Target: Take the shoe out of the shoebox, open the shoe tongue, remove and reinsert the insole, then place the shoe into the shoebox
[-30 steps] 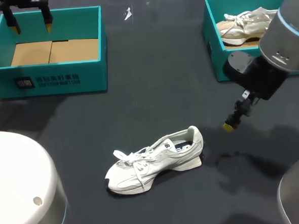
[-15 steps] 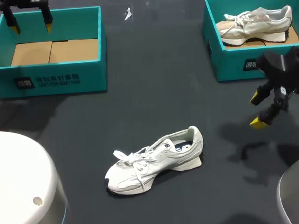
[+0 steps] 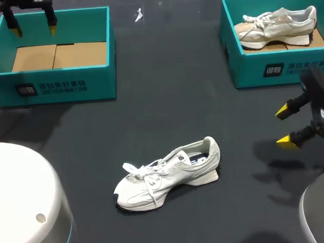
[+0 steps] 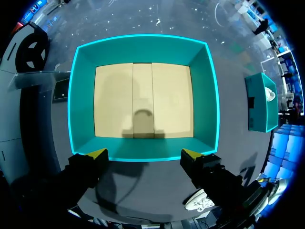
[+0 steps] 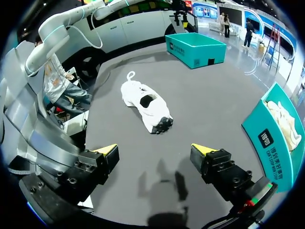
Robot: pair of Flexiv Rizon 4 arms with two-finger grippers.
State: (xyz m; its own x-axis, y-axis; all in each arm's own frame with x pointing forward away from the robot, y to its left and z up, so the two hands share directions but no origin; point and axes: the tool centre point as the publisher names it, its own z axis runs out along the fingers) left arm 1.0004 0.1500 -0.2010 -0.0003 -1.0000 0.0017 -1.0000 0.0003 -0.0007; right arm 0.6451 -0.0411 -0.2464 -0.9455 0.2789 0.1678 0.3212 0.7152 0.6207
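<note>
while the white shoe (image 3: 168, 173) sits on the dark surface (image 3: 171, 88), out of either box and well apart from both, neither hand has hold of anything. the shoe stands on its sole, toe toward the left arm's side and heel toward the right, with its laces lying loose over the tongue and its opening dark inside.

the left hand (image 3: 33, 29) hangs over the far edge of the left shoebox (image 3: 102, 84), its fingers spread wide and nothing between them. from the left wrist view the left hand (image 4: 144, 153) looks straight down into the left shoebox (image 4: 143, 40), where only the cardboard floor (image 4: 143, 100) shows.

the right hand (image 3: 284, 126) hovers above the surface just in front of the right shoebox (image 3: 247, 72), also wide open and bare. a second shoe (image 3: 274, 26), pale, lies inside that box. in the right wrist view the white shoe (image 5: 145, 106) lies ahead of the right hand (image 5: 155, 150), heel nearest the fingers, well clear of them, and the right shoebox (image 5: 274, 143) stands off to one side.
</note>
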